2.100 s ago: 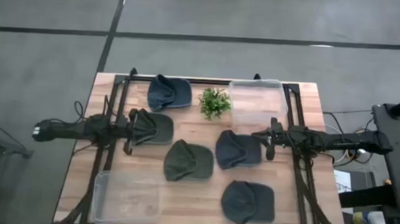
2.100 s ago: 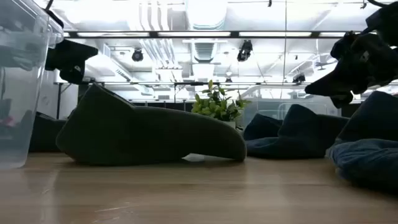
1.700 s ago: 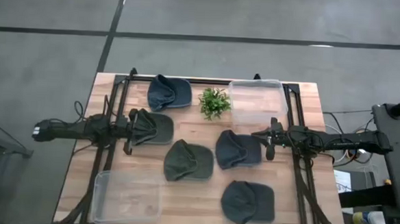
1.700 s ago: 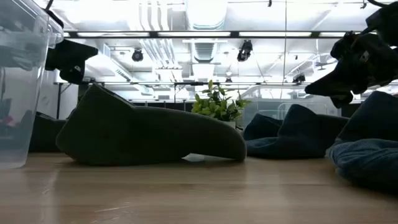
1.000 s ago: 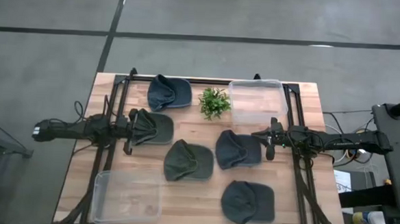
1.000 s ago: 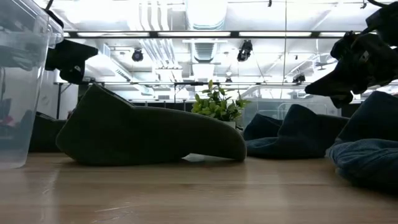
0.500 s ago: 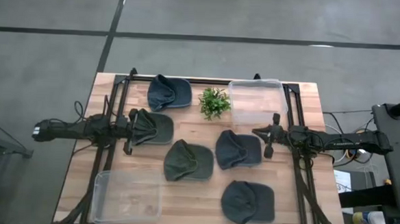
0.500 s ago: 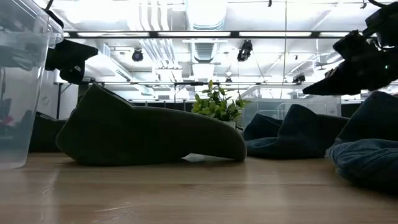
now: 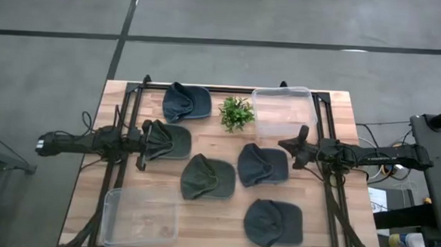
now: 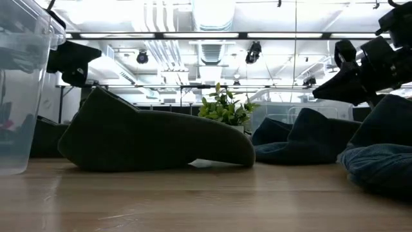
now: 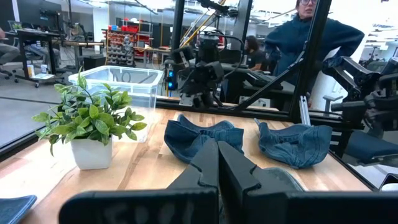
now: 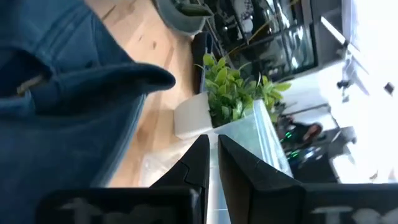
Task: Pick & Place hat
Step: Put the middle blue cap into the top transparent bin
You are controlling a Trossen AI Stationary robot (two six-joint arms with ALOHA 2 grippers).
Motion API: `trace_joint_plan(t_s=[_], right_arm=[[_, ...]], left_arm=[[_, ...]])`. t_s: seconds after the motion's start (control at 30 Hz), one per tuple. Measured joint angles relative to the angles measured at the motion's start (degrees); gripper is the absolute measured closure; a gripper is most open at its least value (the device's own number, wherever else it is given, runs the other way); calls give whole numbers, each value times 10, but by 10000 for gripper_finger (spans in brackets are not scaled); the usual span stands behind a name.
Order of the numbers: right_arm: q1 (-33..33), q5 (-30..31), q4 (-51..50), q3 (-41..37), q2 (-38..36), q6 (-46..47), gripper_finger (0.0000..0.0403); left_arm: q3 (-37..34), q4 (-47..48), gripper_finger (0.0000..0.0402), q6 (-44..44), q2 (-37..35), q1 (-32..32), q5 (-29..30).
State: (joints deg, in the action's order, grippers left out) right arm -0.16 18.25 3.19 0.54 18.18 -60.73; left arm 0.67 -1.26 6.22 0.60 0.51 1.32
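Five hats on the table [image 9: 329, 220]. Nearest: dark hat [image 9: 273, 223] at near right, clear bin [image 9: 141, 219] at near left. Mid row: olive hat [image 9: 206, 176] in the centre, blue hat [image 9: 262, 165] just right of it, grey-green hat [image 9: 167, 140] at left. Left gripper [image 9: 145, 141] sits over that left hat's edge, fingers [image 11: 214, 163] pressed together; can't tell if they pinch cloth. Right gripper [image 9: 290, 146] is rolled on its side just right of the blue hat, fingers [image 12: 211, 163] nearly together, holding nothing. Far row: blue hat [image 9: 186, 102] at left, plant [image 9: 236, 113], second clear bin [image 9: 283, 112] at right.
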Motion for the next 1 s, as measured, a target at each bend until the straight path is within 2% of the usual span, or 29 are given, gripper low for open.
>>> trace_joint_plan(t_s=[0.1, 0.2, 0.27, 0.43, 0.53, 0.7, 0.83, 1.0], right_arm=[[0, 0, 0, 0, 3, -37, 374], [0, -1, 15, 0, 4, -4, 374], [0, -13, 40, 0, 3, 115, 374], [0, -18, 99, 0, 3, 537, 374], [0, -16, 99, 0, 3, 721, 374], [-2, 47, 105, 0, 3, 786, 374], [-2, 45, 142, 0, 2, 988, 374], [-2, 30, 169, 0, 3, 1147, 374]], left_arm=[[0, 0, 402, 0, 0, 0, 0], [0, 0, 402, 0, 0, 0, 0], [0, 0, 402, 0, 0, 0, 0], [0, 0, 402, 0, 0, 0, 0], [0, 0, 402, 0, 0, 0, 0], [0, 0, 402, -8, 0, 0, 0], [0, -2, 402, -68, 0, 0, 1], [0, -3, 402, -61, 0, 0, 2]])
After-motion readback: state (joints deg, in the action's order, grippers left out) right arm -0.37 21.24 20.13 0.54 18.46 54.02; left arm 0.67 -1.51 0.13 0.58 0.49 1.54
